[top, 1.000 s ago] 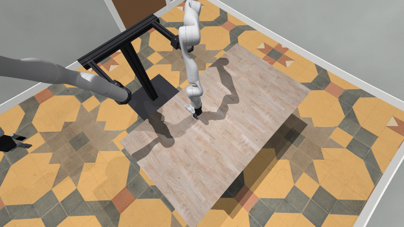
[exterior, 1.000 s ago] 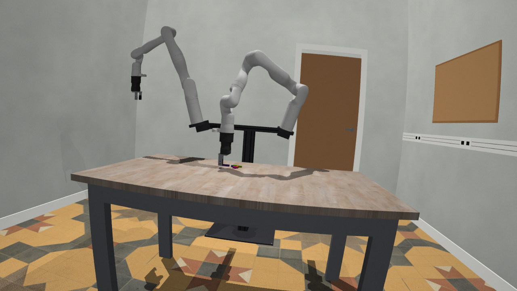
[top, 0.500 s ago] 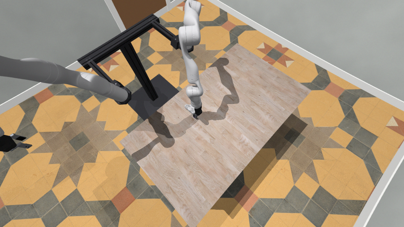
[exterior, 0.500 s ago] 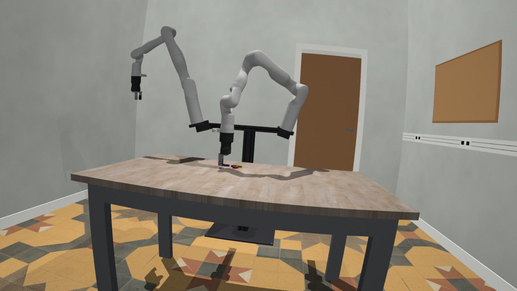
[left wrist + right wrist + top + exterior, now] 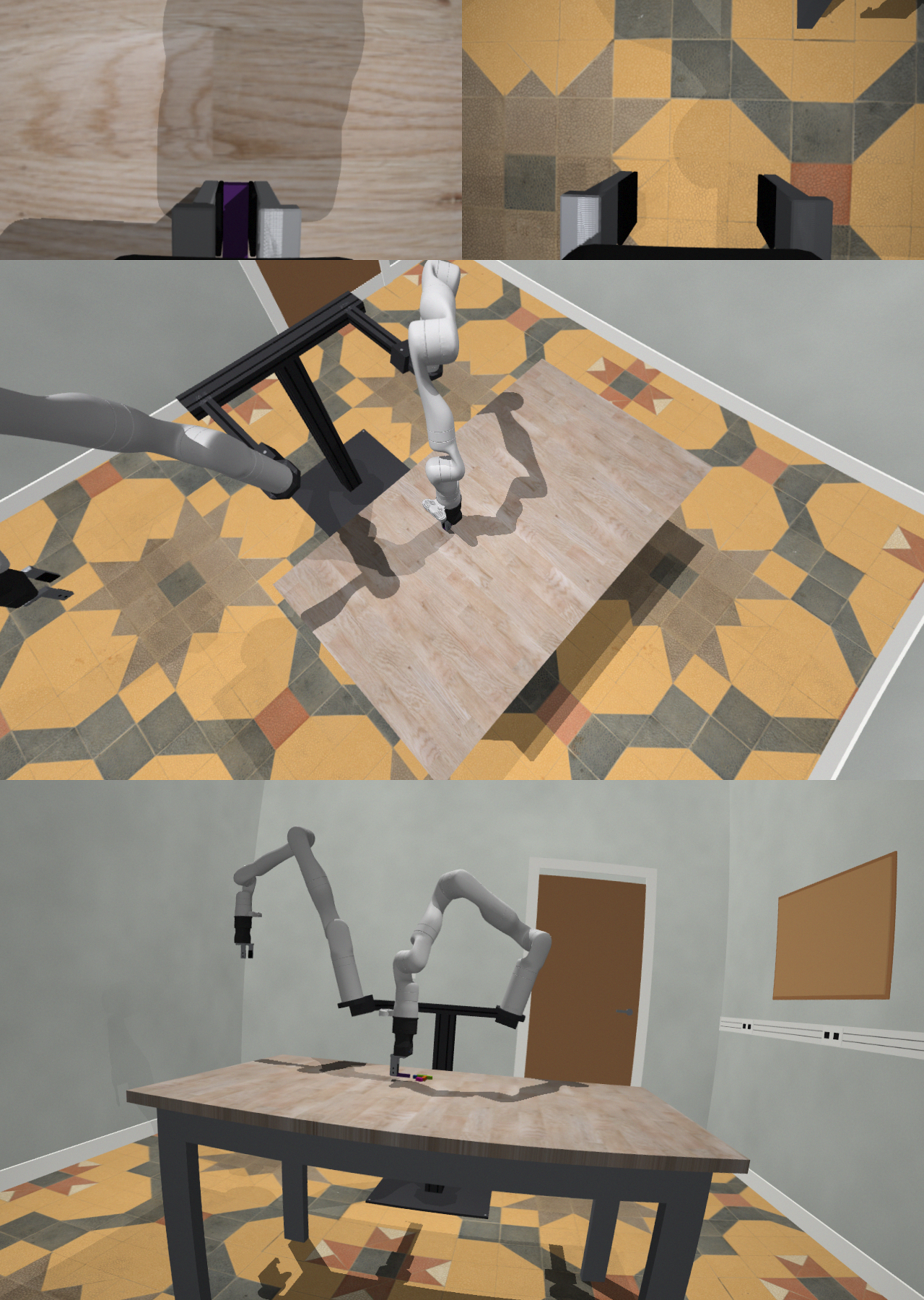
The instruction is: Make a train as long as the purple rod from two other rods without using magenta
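My left gripper (image 5: 449, 529) (image 5: 394, 1074) (image 5: 235, 207) is shut on the purple rod (image 5: 403, 1075) (image 5: 235, 224). It holds the rod level, low over the table (image 5: 517, 596) (image 5: 452, 1116) (image 5: 72, 173); I cannot tell whether the rod touches it. In the exterior view a small cluster of rods lies just right of the purple rod. A magenta rod (image 5: 419, 1079) and a green-looking rod (image 5: 429, 1077) show in it; the others are too small to tell apart. The arm hides the cluster in the top view. My right gripper (image 5: 61, 585) (image 5: 246, 954) (image 5: 696, 198) is open and empty, high off the table's side.
The black arm stand (image 5: 316, 421) (image 5: 443, 1038) rises behind the table's back edge, close to the left gripper and the rods. The right wrist view shows tiled floor (image 5: 700, 126) beneath the right gripper and a dark table leg (image 5: 806, 14) at the top.
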Robot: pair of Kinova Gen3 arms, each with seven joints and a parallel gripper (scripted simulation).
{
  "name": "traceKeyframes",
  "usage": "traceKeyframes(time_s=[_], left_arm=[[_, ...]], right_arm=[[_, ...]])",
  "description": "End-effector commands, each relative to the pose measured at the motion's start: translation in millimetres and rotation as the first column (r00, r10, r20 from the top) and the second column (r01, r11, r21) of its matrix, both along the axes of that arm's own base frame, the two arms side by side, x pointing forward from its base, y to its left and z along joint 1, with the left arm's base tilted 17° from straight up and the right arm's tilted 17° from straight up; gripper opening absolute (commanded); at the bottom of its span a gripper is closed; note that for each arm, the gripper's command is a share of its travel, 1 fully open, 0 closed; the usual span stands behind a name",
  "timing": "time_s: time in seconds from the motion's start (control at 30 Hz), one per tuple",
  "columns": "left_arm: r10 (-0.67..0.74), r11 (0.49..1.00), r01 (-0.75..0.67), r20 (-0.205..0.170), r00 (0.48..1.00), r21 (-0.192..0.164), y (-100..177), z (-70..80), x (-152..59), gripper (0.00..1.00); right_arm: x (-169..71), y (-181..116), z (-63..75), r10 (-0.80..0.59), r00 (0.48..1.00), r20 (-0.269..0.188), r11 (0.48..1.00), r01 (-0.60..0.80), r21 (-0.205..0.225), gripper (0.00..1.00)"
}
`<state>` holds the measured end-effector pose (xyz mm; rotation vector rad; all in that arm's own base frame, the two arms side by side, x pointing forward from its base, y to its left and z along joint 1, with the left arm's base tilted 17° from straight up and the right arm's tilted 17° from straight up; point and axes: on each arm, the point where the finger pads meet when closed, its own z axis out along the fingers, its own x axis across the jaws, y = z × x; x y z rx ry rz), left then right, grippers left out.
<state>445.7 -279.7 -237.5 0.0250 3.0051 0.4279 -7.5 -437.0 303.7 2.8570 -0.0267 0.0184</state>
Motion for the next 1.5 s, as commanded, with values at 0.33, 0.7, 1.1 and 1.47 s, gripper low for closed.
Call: traceKeyframes(time_s=[0.33,0.7,1.1,1.47], left_arm=[[-0.001,1.000,0.001,0.001,1.000,-0.001,-0.6,-0.3,0.7,0.24],[-0.001,1.000,0.001,0.001,1.000,-0.001,1.4,-7.4,1.5,0.24],[-0.001,1.000,0.001,0.001,1.000,-0.001,2.3,-10.5,1.8,0.24],[-0.001,1.000,0.001,0.001,1.000,-0.001,2.3,-10.5,1.8,0.24]], right_arm=[[-0.1,-0.2,0.7,0.000,1.000,0.000,1.000,0.000,-0.002,1.00],[-0.1,-0.2,0.7,0.000,1.000,0.000,1.000,0.000,-0.002,1.00],[-0.1,-0.2,0.7,0.000,1.000,0.000,1.000,0.000,-0.002,1.00],[-0.1,-0.2,0.7,0.000,1.000,0.000,1.000,0.000,-0.002,1.00]])
